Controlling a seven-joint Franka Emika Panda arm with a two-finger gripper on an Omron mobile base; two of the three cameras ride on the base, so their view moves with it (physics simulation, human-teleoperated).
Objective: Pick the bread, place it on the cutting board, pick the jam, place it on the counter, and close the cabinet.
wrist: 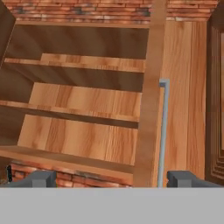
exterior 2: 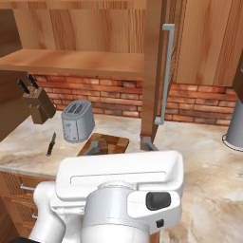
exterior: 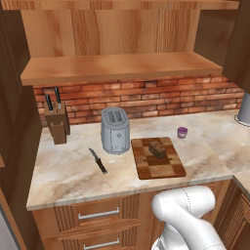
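The dark brown bread lies on the patchwork cutting board, to the right of the toaster; both also show in the right base view, bread on cutting board. The small purple jam stands on the beige counter, behind the board's right corner. The cabinet stands open, its door swung out edge-on with a grey bar handle. In the hand view my gripper is open and holds nothing. It faces the cabinet's bare shelves and the door's edge, with the handle just right of that edge.
A grey toaster stands mid-counter, with a black knife lying left of the board. A wooden knife block sits at the back left against the brick wall. A grey metal vessel stands at the far right.
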